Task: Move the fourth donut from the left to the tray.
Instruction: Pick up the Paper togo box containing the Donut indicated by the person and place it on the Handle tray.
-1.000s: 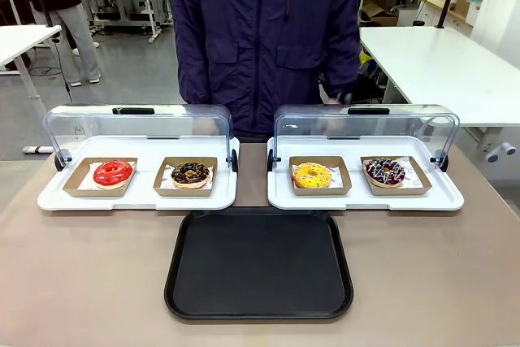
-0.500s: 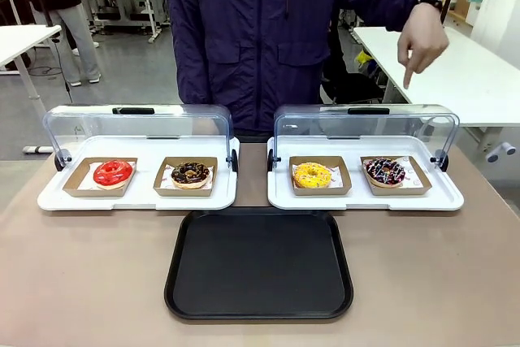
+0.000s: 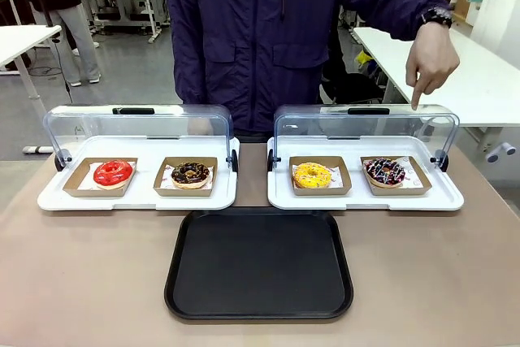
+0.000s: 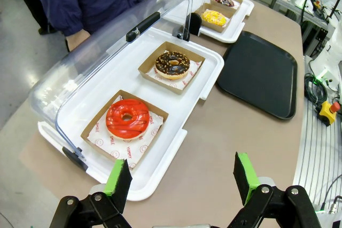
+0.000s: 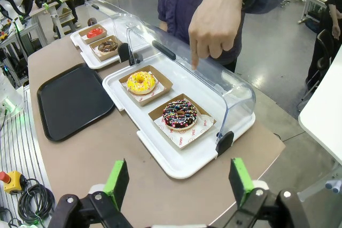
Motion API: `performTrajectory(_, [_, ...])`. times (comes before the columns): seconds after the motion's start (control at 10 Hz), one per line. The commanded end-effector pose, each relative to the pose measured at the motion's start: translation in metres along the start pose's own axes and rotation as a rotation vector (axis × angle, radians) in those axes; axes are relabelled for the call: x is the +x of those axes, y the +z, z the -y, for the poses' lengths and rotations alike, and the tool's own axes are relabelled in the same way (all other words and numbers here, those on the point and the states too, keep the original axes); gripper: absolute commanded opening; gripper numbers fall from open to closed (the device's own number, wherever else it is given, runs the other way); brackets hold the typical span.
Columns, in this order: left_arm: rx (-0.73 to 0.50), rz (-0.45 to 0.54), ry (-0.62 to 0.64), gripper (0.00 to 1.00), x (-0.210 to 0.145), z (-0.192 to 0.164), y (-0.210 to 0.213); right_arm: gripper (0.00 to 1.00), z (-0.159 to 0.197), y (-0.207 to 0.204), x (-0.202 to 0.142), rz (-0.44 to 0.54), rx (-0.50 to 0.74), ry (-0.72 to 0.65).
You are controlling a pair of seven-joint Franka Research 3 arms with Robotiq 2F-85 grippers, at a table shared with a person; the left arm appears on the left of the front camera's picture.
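Across the desk, a person's hand has swung up to point down at the fourth donut, far right in its holder: target marked. The tray lies bare; left gripper and right gripper hang open.

No legible text is present. The paper liner under the red donut and the one under the fourth donut carry red print, too small to read.
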State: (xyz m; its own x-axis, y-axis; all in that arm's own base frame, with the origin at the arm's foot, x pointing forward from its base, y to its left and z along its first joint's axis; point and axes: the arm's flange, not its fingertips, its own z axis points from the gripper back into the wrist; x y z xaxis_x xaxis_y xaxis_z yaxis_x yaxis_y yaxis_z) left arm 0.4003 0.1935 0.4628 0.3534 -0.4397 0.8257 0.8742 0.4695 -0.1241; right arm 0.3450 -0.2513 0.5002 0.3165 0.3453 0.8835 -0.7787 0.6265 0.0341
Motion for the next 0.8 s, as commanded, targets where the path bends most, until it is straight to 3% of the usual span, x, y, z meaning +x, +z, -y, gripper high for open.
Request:
performTrajectory(0.0, [-0.005, 0.017, -0.017, 1.00, -0.0003, -0.0009, 0.0008, 1.00, 0.0036, -0.0003, 0.0012, 0.025, -0.004, 0.026])
performTrajectory(0.7, [-0.005, 0.017, -0.017, 1.00, -0.0003, -0.0009, 0.0008, 1.00, 0.0036, -0.0003, 0.0012, 0.025, -0.004, 0.026])
